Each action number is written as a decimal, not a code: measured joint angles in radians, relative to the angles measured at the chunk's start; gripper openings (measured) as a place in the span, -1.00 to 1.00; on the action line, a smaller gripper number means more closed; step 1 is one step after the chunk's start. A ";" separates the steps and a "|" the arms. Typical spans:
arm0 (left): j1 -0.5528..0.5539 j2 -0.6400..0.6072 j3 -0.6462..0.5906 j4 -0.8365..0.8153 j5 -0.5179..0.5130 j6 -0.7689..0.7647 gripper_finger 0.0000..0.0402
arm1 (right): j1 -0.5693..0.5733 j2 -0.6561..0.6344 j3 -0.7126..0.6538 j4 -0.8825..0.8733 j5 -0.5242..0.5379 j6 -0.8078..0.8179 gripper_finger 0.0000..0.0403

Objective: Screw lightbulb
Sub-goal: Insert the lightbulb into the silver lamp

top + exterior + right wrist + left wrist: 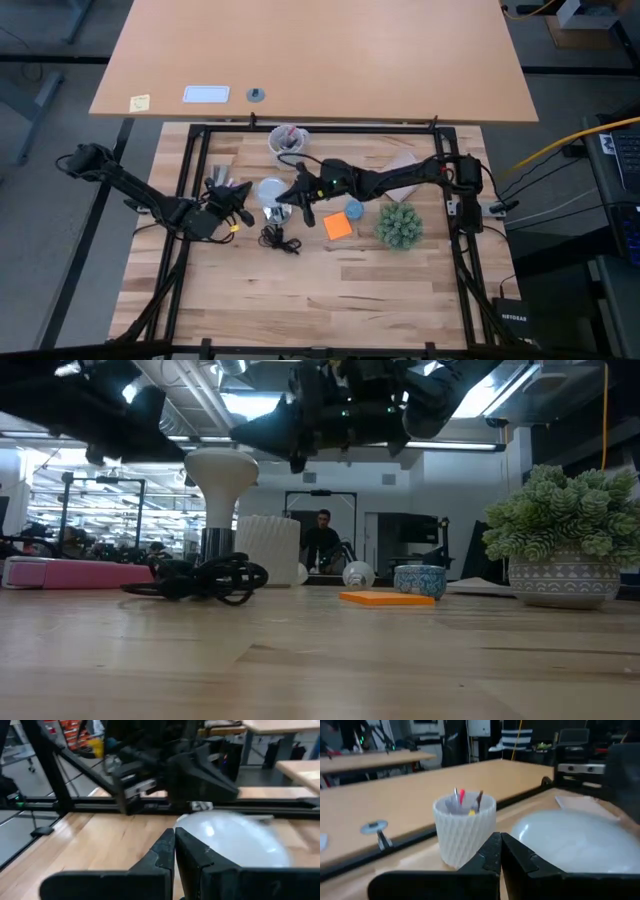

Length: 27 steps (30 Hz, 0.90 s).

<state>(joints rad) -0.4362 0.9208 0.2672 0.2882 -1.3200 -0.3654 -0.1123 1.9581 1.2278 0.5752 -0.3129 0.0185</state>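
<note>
High view: bulb (271,190) stands mid-table, between left gripper (238,208) and right gripper (296,196), both just beside it; cord (280,239) in front, orange note (338,226) and plant (399,225) to the right, pen cup (287,139) behind.

Low view: bulb (220,472) upright, dome up, on a dark base; whether it is seated cannot be told. A person (322,540) stands in the room beyond.

Left wrist view: fingers (512,857) pressed together, holding nothing; dome (575,840) just beyond, cup (464,827) behind.

Right wrist view: fingers (192,855) likewise closed and empty, dome (232,837) just ahead
</note>
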 joint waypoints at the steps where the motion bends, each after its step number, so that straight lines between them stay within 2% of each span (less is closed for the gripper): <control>1: -0.004 -0.010 0.000 0.030 -0.007 0.048 -1.00 | -0.007 -0.011 0.000 -0.002 -0.002 0.000 -0.91; 6: -0.045 -0.082 0.000 0.203 -0.012 0.281 -1.00 | -0.050 -0.081 0.000 -0.011 -0.029 -0.001 -0.91; 10: -0.090 -0.128 0.000 0.254 0.078 0.338 -1.00 | -0.107 -0.113 0.000 -0.032 -0.062 -0.026 -0.91; 17: -0.142 -0.123 0.000 0.229 0.292 0.209 -1.00 | -0.193 -0.085 0.000 -0.061 -0.091 -0.026 -0.91; 24: -0.146 -0.078 0.000 0.087 0.308 -0.024 -1.00 | -0.189 -0.007 0.000 -0.060 -0.093 -0.025 -0.91; 27: -0.144 -0.054 0.000 0.071 0.308 -0.057 -1.00 | -0.182 0.010 0.000 -0.053 -0.099 -0.023 -0.91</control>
<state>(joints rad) -0.5803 0.8669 0.2672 0.3593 -1.0119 -0.4220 -0.2944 1.9684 1.2274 0.5218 -0.4114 -0.0048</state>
